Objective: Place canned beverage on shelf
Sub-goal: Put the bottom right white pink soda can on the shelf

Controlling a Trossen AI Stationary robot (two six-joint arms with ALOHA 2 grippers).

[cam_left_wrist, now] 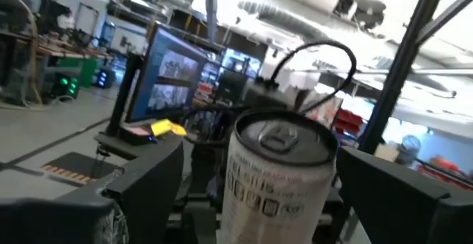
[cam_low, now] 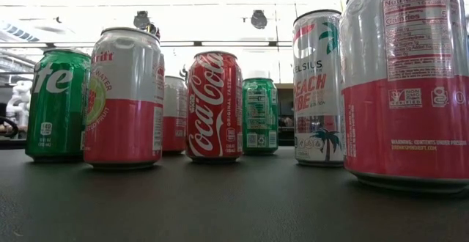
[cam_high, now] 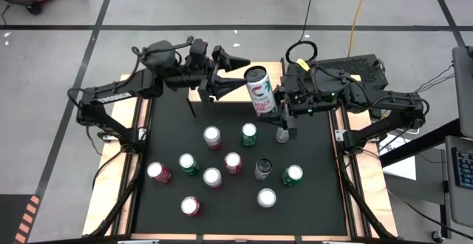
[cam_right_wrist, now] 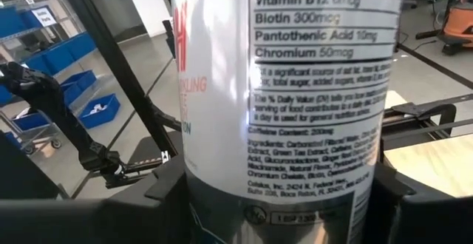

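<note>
right tool (cam_high: 279, 103) clamped on tall white can (cam_high: 259, 89), left tool (cam_high: 235, 61) apart just beside it

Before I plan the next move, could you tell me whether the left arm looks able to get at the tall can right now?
Probably yes: the left gripper stands open with a finger on either side of the tall can, nothing between. The right gripper holds that can, though.
</note>
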